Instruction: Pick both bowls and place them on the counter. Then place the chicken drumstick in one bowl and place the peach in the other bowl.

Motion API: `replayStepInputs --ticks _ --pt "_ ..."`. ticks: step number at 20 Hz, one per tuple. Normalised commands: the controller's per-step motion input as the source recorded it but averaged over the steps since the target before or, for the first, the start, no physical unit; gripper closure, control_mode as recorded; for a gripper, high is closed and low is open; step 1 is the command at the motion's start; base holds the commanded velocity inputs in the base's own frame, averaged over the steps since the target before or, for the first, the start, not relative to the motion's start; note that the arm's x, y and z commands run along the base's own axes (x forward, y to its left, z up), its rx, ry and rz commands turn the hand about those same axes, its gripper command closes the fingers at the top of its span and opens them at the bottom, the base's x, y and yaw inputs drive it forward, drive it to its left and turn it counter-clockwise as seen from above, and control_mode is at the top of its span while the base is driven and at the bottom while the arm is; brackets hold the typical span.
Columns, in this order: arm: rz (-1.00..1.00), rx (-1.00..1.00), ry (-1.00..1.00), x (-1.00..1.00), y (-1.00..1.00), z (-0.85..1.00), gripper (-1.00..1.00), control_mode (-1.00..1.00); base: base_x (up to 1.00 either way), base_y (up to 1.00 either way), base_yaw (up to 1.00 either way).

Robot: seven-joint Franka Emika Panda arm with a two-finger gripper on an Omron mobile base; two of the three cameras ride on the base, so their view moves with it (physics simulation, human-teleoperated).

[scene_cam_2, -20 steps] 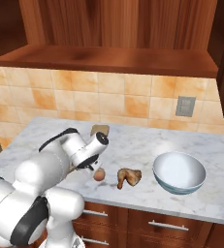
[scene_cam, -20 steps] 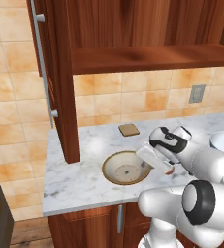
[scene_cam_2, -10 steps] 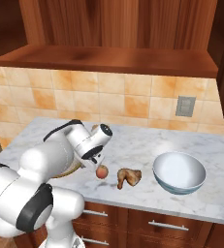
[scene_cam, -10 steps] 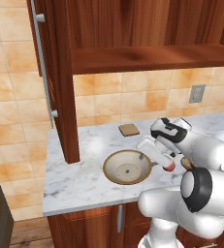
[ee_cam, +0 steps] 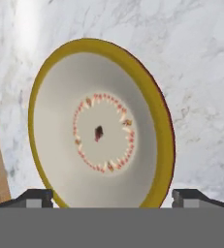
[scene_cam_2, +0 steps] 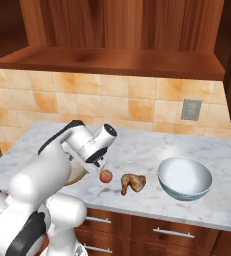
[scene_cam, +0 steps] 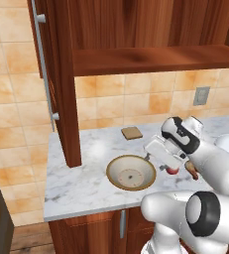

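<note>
Arm bent in a high arch from the base, elbow raised, forearm angled down and forward, wrist tipped so the end effector (scene_cam: 161, 159) hangs low over the white marble worktop (scene_cam: 81, 186), just above the near right edge of the tan bowl (scene_cam: 131, 172). In the hand view, end effector (ee_cam: 111, 196) pointing almost straight into that bowl (ee_cam: 100, 130): pale inside with a ring of small reddish marks around a dark centre spot, yellow-brown rim close between the two dark fingertips (ee_cam: 35, 197), which stand wide apart at the bottom corners with nothing clamped between them. Bowl resting flat on the worktop, not touched as far as can be told. In the right base view, end effector (scene_cam_2: 98, 165) tilted down and toward the peach (scene_cam_2: 106, 176), which lies on the worktop just below and beside it, apart from the fingers. Just beyond the peach on the far side from the end effector, the chicken drumstick (scene_cam_2: 132, 182), near but not touching the fruit. Farther along the same side, well apart, the white bowl (scene_cam_2: 184, 178), upright on the worktop (scene_cam_2: 187, 150). Behind the end effector, toward the tiled wall, a flat brown bread slice (scene_cam: 132, 132). Peach (scene_cam: 172, 170) partly hidden behind the wrist in the left base view.
</note>
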Motion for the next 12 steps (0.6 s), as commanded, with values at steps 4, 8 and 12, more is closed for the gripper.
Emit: replayStepInputs --ticks 4,8,12 --pt "-0.02 -0.08 -0.07 -0.23 -0.01 0.4 -1.0 -1.0 0.0 0.0 0.0" --pt "-0.02 -0.21 -0.13 -0.16 -0.28 0.25 -1.0 -1.0 0.0 0.0 0.0" --pt "-0.06 -0.23 -0.07 -0.21 -0.4 0.18 -1.0 -1.0 0.0 0.0 0.0"
